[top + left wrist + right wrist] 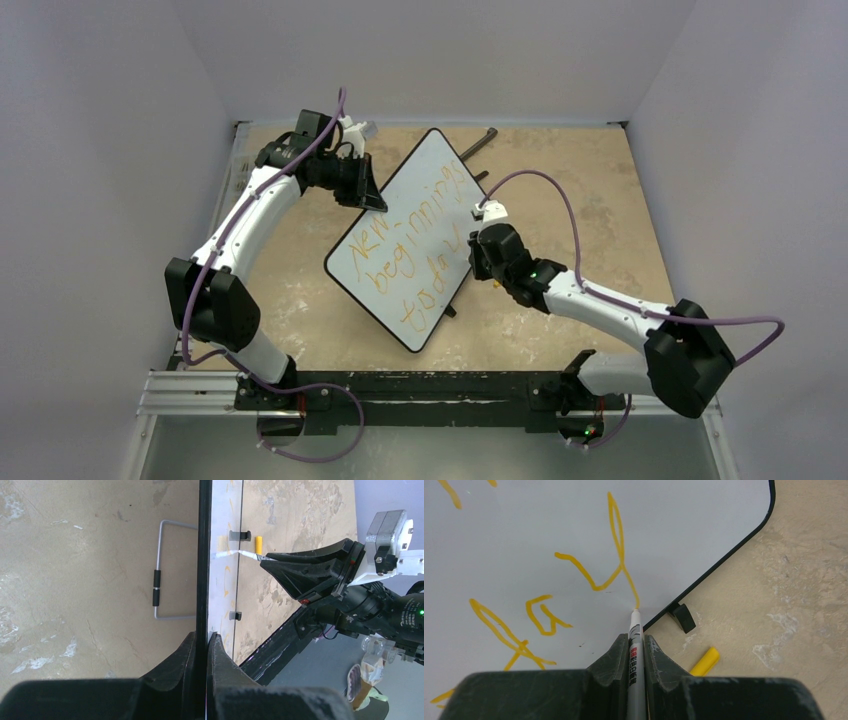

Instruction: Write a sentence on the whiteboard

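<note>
The whiteboard (420, 205) stands tilted in the middle of the table, with the orange sentence (415, 245) "New beginnings today" on it in three slanted lines. My left gripper (372, 198) is shut on the board's upper left rim; in the left wrist view the black rim (203, 555) runs edge-on between my fingers. My right gripper (478, 245) is shut on a silver marker pen (634, 650). Its tip touches the board at the tail of the final "y" (616, 555), near the board's lower right rim (724, 560).
A yellow pen cap (705, 661) lies on the tan table beside a black board foot (684, 617); the cap also shows in the left wrist view (259, 544). A wire stand (157, 570) lies behind the board. A dark tool (478, 143) lies at the back.
</note>
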Controlling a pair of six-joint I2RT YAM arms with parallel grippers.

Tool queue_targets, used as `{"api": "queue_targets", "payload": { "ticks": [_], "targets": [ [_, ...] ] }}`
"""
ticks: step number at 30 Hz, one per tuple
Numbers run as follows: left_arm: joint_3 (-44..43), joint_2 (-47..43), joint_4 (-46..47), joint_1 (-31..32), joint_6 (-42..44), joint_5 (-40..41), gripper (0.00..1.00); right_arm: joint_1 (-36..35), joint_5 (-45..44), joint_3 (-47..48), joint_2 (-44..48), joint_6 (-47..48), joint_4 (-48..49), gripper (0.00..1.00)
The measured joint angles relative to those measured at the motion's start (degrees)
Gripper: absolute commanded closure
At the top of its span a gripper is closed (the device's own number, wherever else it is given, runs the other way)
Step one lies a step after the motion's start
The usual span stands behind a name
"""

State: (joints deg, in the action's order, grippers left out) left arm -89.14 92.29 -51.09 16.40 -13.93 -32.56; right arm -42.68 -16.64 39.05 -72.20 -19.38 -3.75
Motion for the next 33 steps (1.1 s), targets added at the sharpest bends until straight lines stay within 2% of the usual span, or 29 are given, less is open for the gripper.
{"api": "queue_targets", "payload": {
  "ticks": [23, 26, 33],
  "targets": [
    [0.0, 0.0, 0.2, 0.0, 0.98, -0.35, 1.0, -0.11, 7.61, 0.7, 3.26, -2.03, -2.4, 1.0],
    [0.0, 0.0, 0.2, 0.0, 0.98, -0.39, 1.0, -0.35, 8.74, 3.43, 5.73, -2.27, -4.48, 1.0],
    [0.0, -0.02, 0.22, 0.0, 0.96, -0.42, 1.0, -0.44, 7.06, 10.32, 19.56, -2.45, -6.23, 1.0]
  ]
}}
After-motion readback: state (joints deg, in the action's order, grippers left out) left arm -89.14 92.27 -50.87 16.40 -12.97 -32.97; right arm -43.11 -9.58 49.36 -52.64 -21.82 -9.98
